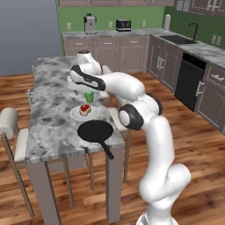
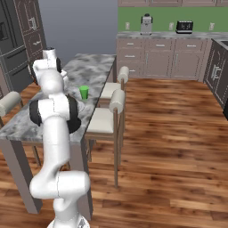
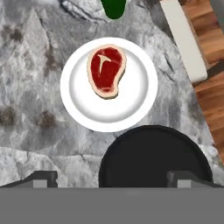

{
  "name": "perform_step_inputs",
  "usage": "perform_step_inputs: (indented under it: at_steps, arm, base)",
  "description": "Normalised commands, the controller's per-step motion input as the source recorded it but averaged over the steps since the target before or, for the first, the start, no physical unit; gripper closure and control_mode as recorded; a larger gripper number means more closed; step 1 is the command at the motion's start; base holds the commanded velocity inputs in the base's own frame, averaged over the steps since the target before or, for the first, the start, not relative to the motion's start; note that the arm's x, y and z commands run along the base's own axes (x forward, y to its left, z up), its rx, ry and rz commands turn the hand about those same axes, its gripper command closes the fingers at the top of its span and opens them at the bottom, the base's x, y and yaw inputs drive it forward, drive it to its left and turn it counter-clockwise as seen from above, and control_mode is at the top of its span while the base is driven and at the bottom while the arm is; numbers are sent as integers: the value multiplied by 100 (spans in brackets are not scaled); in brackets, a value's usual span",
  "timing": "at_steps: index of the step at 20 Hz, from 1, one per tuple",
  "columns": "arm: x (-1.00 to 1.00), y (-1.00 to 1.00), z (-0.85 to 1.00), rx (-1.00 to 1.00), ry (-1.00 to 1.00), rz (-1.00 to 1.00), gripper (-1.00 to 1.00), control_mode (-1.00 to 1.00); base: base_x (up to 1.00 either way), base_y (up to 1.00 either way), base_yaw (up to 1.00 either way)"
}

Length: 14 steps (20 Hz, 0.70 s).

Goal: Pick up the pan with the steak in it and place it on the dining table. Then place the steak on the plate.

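Looks finished to me — the steak (image 3: pixel 106 70) lies on the plate (image 3: pixel 131 109), the empty pan (image 1: pixel 95 131) sits beside it on the dining table (image 1: pixel 50 114), and the gripper (image 3: pixel 111 177) hangs above, jaws spread, holding nothing.

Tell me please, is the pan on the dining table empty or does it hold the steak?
Empty. The pan shows a bare black inside, and the steak lies on the plate beside it.

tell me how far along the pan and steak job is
Both steps look done. The pan sits empty on the dining table, and the steak lies on the plate, right next to the pan. Nothing is in hand: the gripper hangs open above pan and plate. Nothing of the task seems left.
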Motion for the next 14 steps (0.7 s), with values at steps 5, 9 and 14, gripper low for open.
perform_step_inputs:
  at_steps: [5, 9, 14]
  arm:
    - [-100, -9, 28, 0, 17, 1, -100, -100]
    - [-100, -19, 8, 0, 12, 7, -100, -100]
    - [-100, -30, -29, 5, 0, 8, -100, -100]
  base:
    - [0, 0, 0]
    - [0, 0, 0]
    - [0, 0, 0]
